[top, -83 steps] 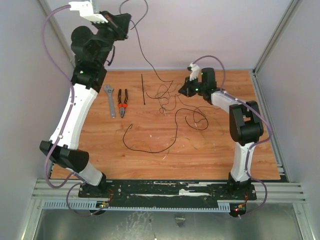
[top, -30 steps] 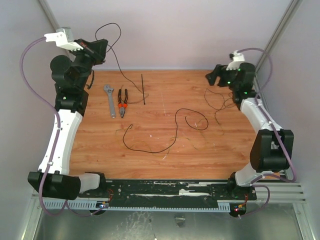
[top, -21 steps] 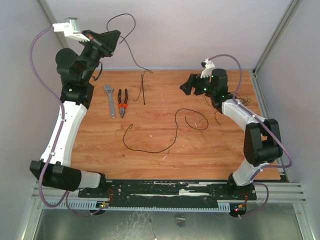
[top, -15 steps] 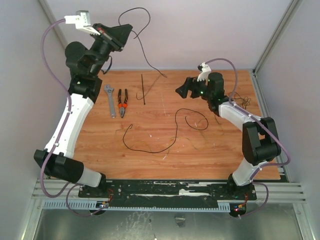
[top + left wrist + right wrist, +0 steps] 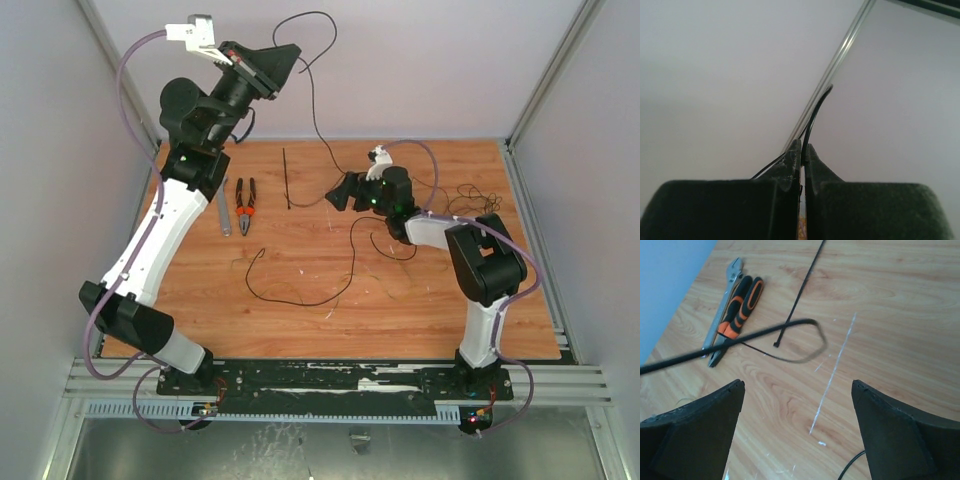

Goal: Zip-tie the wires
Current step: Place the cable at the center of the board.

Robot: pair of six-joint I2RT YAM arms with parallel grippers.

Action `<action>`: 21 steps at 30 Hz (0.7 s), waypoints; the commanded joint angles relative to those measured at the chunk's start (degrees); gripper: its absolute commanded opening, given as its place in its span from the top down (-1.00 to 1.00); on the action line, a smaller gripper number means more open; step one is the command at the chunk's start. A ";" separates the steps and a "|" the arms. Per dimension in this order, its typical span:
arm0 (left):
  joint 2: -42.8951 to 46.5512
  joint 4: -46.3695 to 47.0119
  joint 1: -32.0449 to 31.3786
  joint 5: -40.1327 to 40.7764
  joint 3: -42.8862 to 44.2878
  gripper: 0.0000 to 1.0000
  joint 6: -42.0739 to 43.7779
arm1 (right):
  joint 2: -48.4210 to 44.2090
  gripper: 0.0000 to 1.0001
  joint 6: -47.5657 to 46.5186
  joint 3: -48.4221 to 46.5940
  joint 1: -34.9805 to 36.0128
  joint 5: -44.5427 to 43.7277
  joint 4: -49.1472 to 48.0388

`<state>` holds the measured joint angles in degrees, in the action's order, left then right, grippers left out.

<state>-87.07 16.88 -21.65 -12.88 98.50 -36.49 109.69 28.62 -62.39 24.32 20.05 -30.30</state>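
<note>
My left gripper (image 5: pixel 292 51) is raised high against the back wall, shut on a thin black wire (image 5: pixel 316 120). The wire loops above the gripper and hangs down to the table. In the left wrist view the wire (image 5: pixel 813 117) rises from between the closed fingertips (image 5: pixel 795 150). My right gripper (image 5: pixel 334 194) hovers low over the back middle of the table, open and holding nothing. The same wire (image 5: pixel 740 340) crosses ahead of its spread fingers. The straight black zip tie (image 5: pixel 286 178) (image 5: pixel 805 282) lies flat just left of it. A small tangle of wires (image 5: pixel 472 194) lies at the back right.
Orange-handled pliers (image 5: pixel 246 205) (image 5: pixel 737 310) and a grey wrench (image 5: pixel 224 218) (image 5: pixel 722 307) lie left of the zip tie, the wrench partly under my left arm. A long black wire (image 5: pixel 300 298) curls across the table's middle. Frame walls close in the back and sides.
My right gripper swept left from the back right corner to the back middle and opened wider; the small tangle stayed at the right. My left arm swung right, carrying its wire.
</note>
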 commanded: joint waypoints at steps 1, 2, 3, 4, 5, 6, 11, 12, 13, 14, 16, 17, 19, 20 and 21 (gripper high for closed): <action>1.28 2.80 -1.20 0.05 4.01 1.00 -0.45 | 1.93 -0.77 0.13 -2.17 -0.11 -7.89 -6.57; 1.59 2.79 -1.54 -0.08 4.37 1.00 -0.45 | 2.65 -0.76 0.19 -2.53 -0.11 -8.15 -7.35; 1.92 2.80 -1.88 -0.07 4.49 1.00 -0.48 | 3.38 -0.77 0.47 -3.00 -0.05 -7.91 -8.01; 2.25 2.91 -2.09 -0.16 4.44 1.00 -0.64 | 4.29 -0.76 0.90 -3.51 -0.07 -7.02 -9.18; 2.64 2.97 -2.28 -0.17 4.36 1.00 -0.72 | 4.82 -0.76 1.56 -3.48 0.02 -6.64 -10.11; 2.92 3.05 -2.40 -0.16 4.19 1.00 -0.76 | 5.18 -0.76 2.47 -3.24 0.07 -5.77 -12.62; 3.48 3.25 -2.87 0.04 3.63 1.00 -0.78 | 6.82 -0.75 6.80 -2.12 0.71 -2.69 -22.25; 3.46 3.08 -2.87 -0.03 3.75 1.00 -0.74 | 6.85 -0.75 8.23 -1.21 0.78 -2.03 -25.01; 3.39 2.80 -2.87 -0.03 3.84 1.00 -0.73 | 6.73 -0.75 9.02 -0.16 0.77 -1.80 -27.72; 3.39 2.59 -2.87 0.02 3.96 1.00 -0.70 | 6.52 -0.74 9.37 0.54 0.79 -1.96 -29.11; 3.52 2.54 -2.91 0.07 3.83 1.00 -0.52 | 6.19 -0.73 8.92 0.98 0.81 -2.77 -29.67; 3.56 2.52 -3.03 0.20 3.74 1.00 -0.53 | 6.01 -0.72 8.46 0.91 0.73 -3.30 -29.30; 3.89 2.58 -3.05 0.18 3.80 1.00 -0.44 | 5.96 -0.60 8.05 0.83 0.68 -3.48 -29.51; 4.00 2.62 -3.05 0.34 3.81 1.00 -0.34 | 6.02 -0.46 7.97 0.61 0.73 -3.22 -29.31; 4.05 2.51 -3.11 0.41 3.87 1.00 -0.17 | 6.06 -0.29 7.91 0.37 0.73 -2.75 -28.75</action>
<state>-84.79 17.89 -24.16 -12.78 101.36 -36.91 116.25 36.16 -62.24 24.38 17.04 -55.42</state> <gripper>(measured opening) 0.033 0.757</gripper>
